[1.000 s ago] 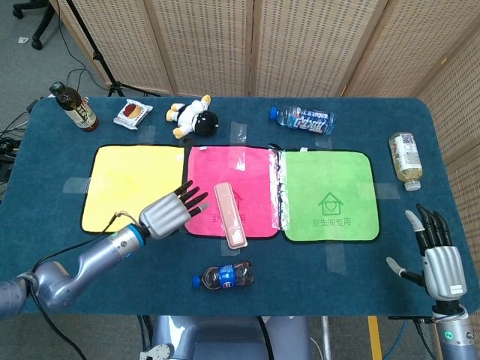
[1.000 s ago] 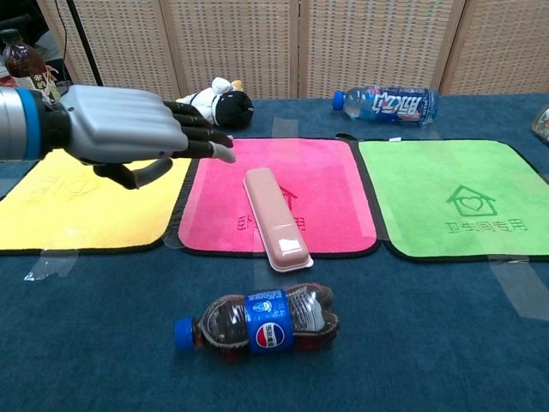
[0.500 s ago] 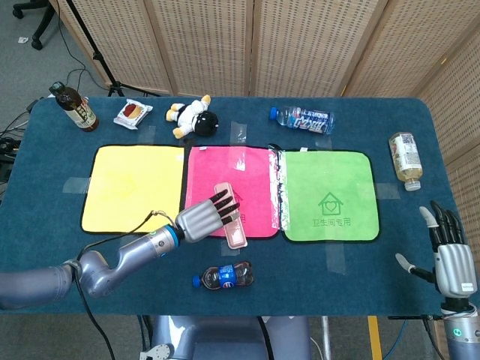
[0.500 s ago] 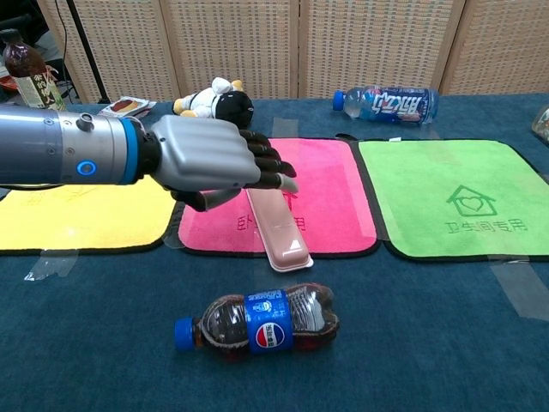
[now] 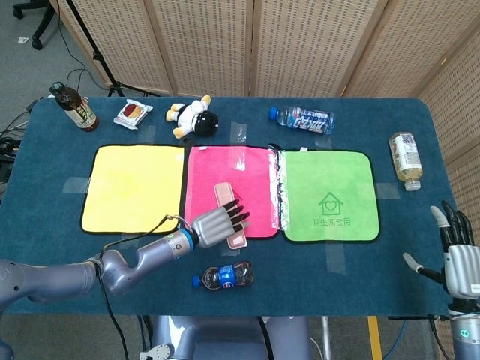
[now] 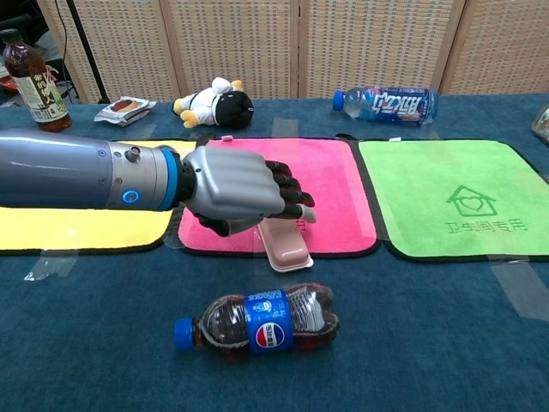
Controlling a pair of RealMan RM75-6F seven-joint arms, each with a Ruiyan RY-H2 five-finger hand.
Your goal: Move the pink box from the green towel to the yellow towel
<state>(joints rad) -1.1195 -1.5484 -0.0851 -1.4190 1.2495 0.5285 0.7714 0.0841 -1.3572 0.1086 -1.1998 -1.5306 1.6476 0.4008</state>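
The pink box (image 5: pixel 223 194) lies on the pink towel (image 5: pixel 225 166), its near end (image 6: pixel 284 245) poking over the towel's front edge. My left hand (image 5: pixel 218 225) reaches over the box's middle from the left, fingers stretched across its top and the thumb low on its left side (image 6: pixel 241 184). I cannot see a firm grip on it. The green towel (image 5: pixel 330 195) on the right and the yellow towel (image 5: pixel 131 187) on the left are both bare. My right hand (image 5: pixel 459 262) stands open at the table's front right corner, fingers apart.
A cola bottle (image 5: pixel 223 277) lies in front of the pink towel, close to my left forearm. Along the back are a tea bottle (image 5: pixel 75 106), a snack packet (image 5: pixel 133 113), a plush toy (image 5: pixel 193 117) and a water bottle (image 5: pixel 303 118). Another bottle (image 5: pixel 406 159) lies far right.
My left hand has swept right and down, from over the yellow and pink towels' seam to over the pink box. The right hand has shifted slightly to the right.
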